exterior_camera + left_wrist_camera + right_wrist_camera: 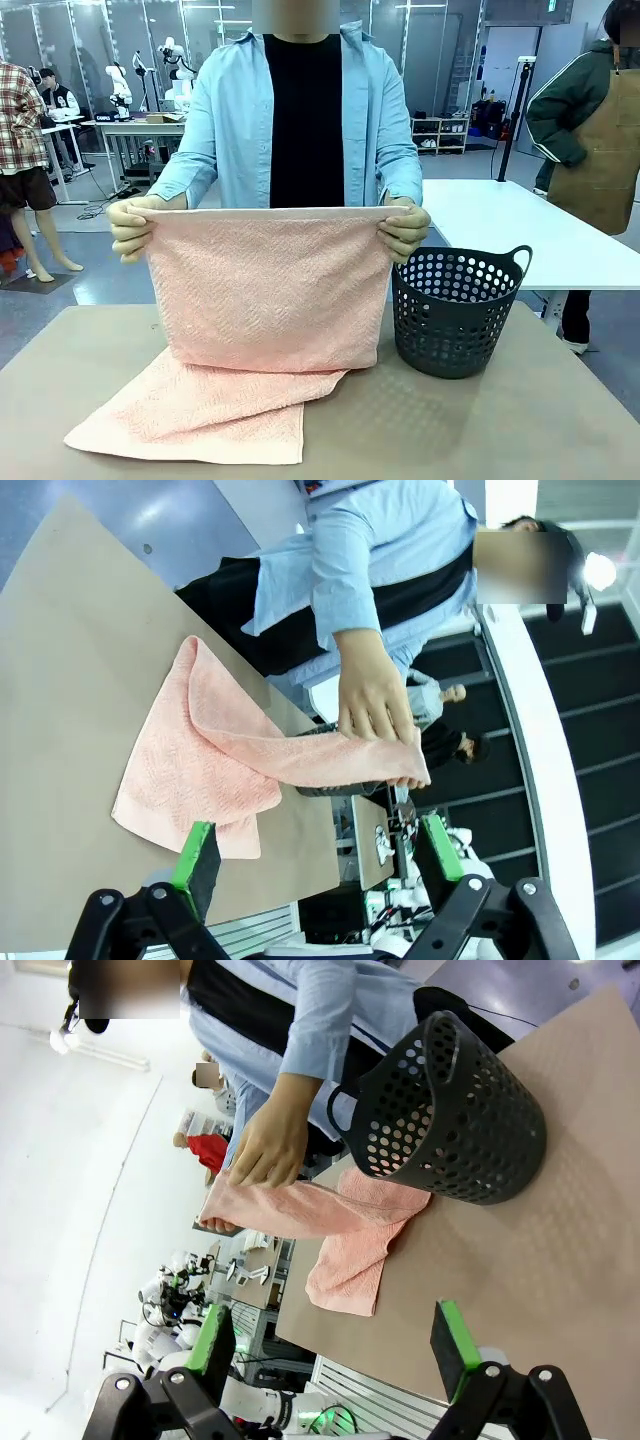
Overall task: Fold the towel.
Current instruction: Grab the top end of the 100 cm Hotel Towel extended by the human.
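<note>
Left gripper [317,845]: jaws fully apart, nothing in them, up above the left side of the table [500,420], well clear of the cloth.

Person's right hand [130,228] pinches one top corner of the towel [270,300] and person's left hand [403,230] the other, with the top hem stretched flat between them above the far edge. The upper part hangs as a panel. The lower part lies flat on the table, running toward the near left corner.

Basket [455,315] stands upright just beside the panel, toward the far right corner.

Right gripper [332,1338]: also wide open and empty, above the right side.

Risks as I see them:
- If the panel comes down skewed, the fold misses the edges of the lying part.
- The cloth may brush the basket and snag or nudge it.
- If I reach in now, I'm close to the person's fingers.
- Terry will probably drag on the table and bunch.

Can't tell:
- what the far edge looks like behind the panel
- whether the basket holds anything
- whether the panel's bottom is creased or just draped
</note>
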